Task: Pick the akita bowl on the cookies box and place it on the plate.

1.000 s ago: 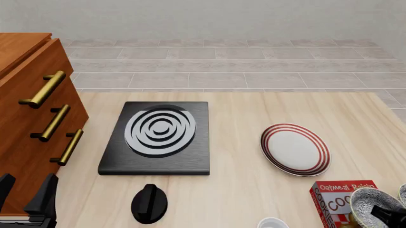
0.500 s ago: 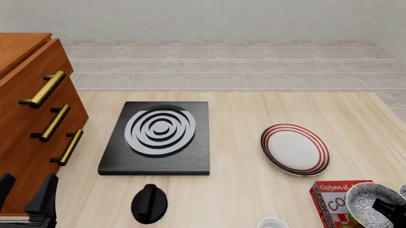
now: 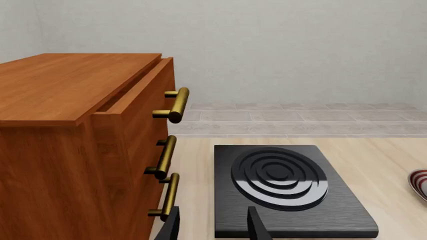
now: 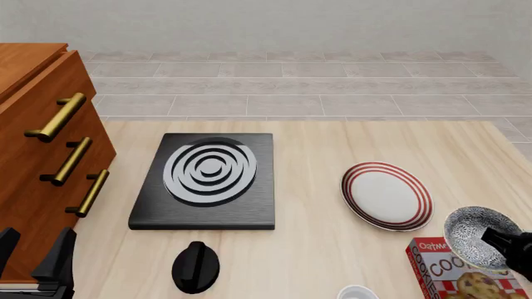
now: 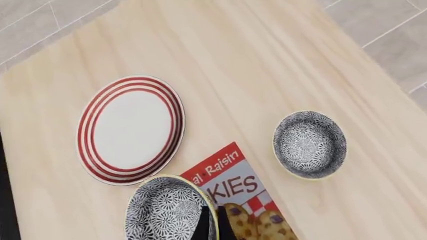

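Above the cookies box (image 4: 465, 271), the right hand (image 5: 212, 223) pinches the akita bowl's (image 4: 475, 237) rim.

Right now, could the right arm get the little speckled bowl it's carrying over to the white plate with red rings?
Probably yes. The right gripper pinches the rim of the speckled bowl, lifted off the red cookies box, and the red-ringed white plate sits close by with only bare wooden tabletop between.

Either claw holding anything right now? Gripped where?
Right claw pinches the akita bowl by its rim, one finger inside, lifted above the cookies box. Left claw is open, empty.
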Action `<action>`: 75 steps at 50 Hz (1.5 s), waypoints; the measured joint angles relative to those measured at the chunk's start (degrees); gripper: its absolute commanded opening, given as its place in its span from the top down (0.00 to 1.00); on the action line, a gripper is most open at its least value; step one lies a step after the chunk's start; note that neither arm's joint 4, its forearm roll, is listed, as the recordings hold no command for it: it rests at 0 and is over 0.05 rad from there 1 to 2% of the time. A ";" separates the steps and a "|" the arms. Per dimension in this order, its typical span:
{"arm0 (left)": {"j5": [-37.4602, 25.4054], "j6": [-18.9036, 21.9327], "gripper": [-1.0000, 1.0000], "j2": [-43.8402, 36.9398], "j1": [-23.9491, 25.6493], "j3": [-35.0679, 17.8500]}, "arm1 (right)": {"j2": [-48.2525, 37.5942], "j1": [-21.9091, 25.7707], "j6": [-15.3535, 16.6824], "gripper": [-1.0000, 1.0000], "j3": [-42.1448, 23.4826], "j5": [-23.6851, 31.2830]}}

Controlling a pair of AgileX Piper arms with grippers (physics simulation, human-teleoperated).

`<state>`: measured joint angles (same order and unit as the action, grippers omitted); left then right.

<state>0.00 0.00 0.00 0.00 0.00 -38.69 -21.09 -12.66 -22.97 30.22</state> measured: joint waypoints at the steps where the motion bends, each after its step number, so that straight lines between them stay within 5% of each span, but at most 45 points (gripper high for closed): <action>1: 0.00 0.00 0.00 0.00 0.00 0.00 | -0.45 0.33 -0.30 1.00 -0.26 -0.35; 47: 0.00 0.00 0.00 0.00 0.00 0.00 | -20.11 16.39 -18.76 1.00 -6.18 -20.30; 75: 0.00 0.00 0.00 0.00 0.00 0.00 | -35.35 18.20 -20.25 1.00 -14.39 -25.88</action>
<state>0.00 0.00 0.00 0.00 0.00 -74.04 -2.89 -32.91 -37.37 4.33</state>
